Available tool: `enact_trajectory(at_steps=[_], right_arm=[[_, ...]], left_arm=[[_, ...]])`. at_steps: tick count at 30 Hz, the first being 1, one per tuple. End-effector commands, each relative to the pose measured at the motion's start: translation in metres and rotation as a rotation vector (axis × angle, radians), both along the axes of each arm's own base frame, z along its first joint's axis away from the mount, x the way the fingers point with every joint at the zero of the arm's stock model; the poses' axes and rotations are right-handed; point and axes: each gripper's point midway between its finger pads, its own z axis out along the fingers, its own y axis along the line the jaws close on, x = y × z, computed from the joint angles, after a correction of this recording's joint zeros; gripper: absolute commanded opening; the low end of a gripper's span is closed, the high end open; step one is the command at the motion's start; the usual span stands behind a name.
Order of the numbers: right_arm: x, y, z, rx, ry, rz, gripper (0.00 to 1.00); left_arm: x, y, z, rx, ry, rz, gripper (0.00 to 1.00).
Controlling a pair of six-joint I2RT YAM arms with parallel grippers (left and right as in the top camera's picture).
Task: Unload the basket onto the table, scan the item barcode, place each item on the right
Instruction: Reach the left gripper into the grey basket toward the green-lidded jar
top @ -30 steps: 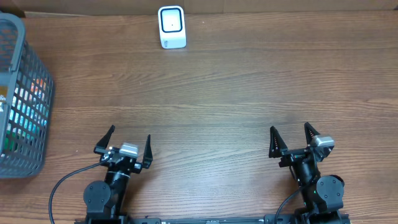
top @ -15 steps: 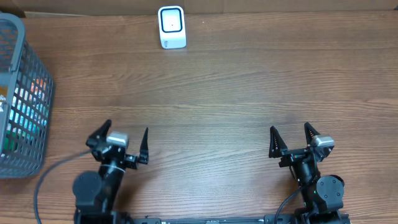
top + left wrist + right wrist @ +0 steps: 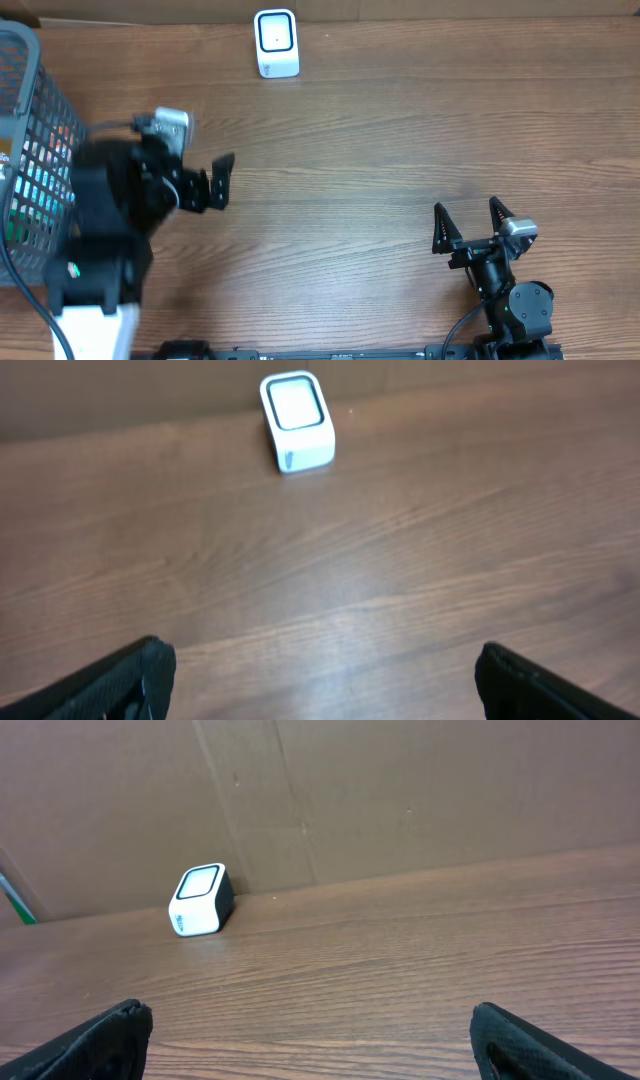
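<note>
Left gripper [image 3: 206, 185], fingers released and empty, hangs beside the basket [image 3: 40, 75]. Right gripper [image 3: 466, 207], likewise released, faces the scanner [image 3: 276, 43].

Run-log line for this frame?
phase: pre-grasp | left gripper: jaws open, empty, beside grey basket | right gripper: jaws open, empty | barcode scanner: untouched

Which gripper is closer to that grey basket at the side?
The left. The left gripper hangs open just beside the basket; the right gripper sits open far across the table.
</note>
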Motion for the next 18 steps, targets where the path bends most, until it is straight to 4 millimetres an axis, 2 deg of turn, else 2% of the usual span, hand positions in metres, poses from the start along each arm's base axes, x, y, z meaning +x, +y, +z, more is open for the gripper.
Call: enact_trajectory(at_steps=[1,4,10,13,15,18], right_arm=[[0.000,-0.001,-0.002,-0.007,-0.005,-0.006,1.00],[0.000,-0.001,-0.002,-0.007,-0.005,-0.006,1.00],[0.000,-0.001,-0.002,-0.007,-0.005,-0.006,1.00],[0.000,-0.001,-0.002,-0.007,-0.005,-0.006,1.00],[0.000,-0.001,-0.002,-0.007,-0.006,-0.006,1.00],[0.000,-0.001,-0.002,-0.007,-0.005,-0.006,1.00]], left_arm=[[0.013,-0.005,0.031,-0.030,0.052,-0.024,1.00],[0.021,-0.012,0.033,-0.056,0.144,-0.052,1.00],[0.035,-0.012,0.007,-0.038,0.225,-0.069,0.99],[0.045,-0.016,0.002,-0.071,0.239,-0.073,0.99],[0.050,-0.015,0.006,-0.090,0.231,-0.052,0.99],[0.057,-0.004,0.025,-0.116,0.191,0.031,1.00]])
